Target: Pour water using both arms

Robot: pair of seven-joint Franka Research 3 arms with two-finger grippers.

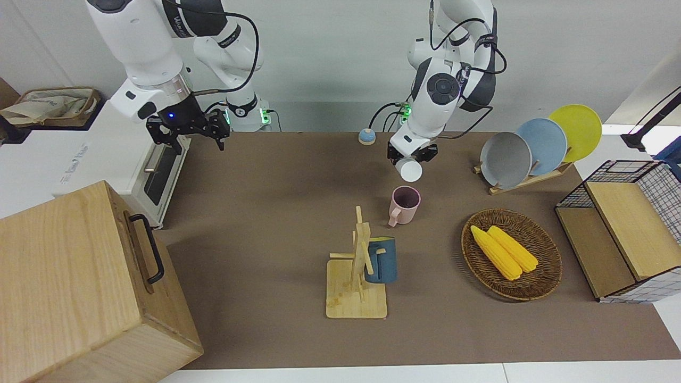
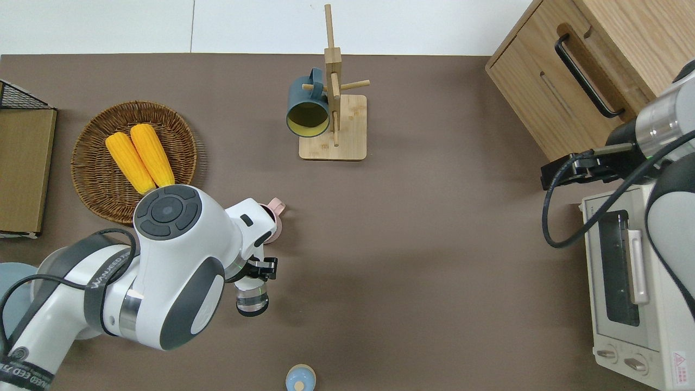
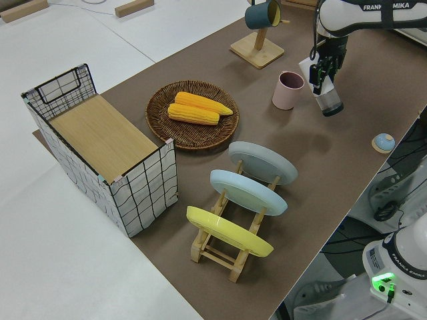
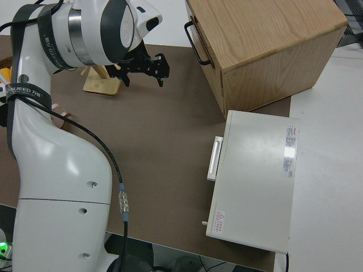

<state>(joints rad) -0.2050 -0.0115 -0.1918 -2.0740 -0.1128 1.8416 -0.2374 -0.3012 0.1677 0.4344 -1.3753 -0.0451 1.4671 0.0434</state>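
Brown table [image 1: 276, 239]: left gripper [image 1: 412, 159] jaws clamp the tilted bottle [image 1: 409, 169] near the pink mug [image 1: 404, 205]; misalignment risks spilling; right gripper [image 1: 187, 130] parked, jaws spread

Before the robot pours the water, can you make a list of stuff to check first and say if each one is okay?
1. Left gripper holds the clear bottle: ok, the fingers are shut on it.
2. Bottle tilted, its white end toward the pink cup: ok.
3. Pink cup stands upright with its mouth open: ok.
4. Bottle mouth right over the cup: not ok, in the overhead view the bottle is nearer to the robots than the cup.
5. Cap off the bottle: cannot tell.
6. Right gripper ready to help: not ok, it is open, holds nothing and hangs by the toaster oven.
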